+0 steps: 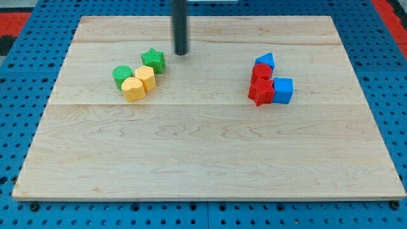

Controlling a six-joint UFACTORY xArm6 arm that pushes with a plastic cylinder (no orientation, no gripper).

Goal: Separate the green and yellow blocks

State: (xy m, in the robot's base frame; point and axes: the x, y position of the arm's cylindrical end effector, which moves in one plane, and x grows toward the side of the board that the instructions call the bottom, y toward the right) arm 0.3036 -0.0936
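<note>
The green star block (153,60) is my landmark. My tip (182,53), a bare rod with no jaws to open or close, stands just right of it, not touching. The green cylinder (122,76) lies to its lower left, and two yellow blocks (145,77) (133,89) sit below it, all packed together. They look light, hard and easy to slide, so I would push on a flat side. The exact shapes of the yellow blocks are hard to read, and the rod's top is cut off.

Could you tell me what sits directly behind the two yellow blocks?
Behind the yellow blocks sit a green round block and a green star; their lower edges are covered. My tip stands beside the star.
</note>
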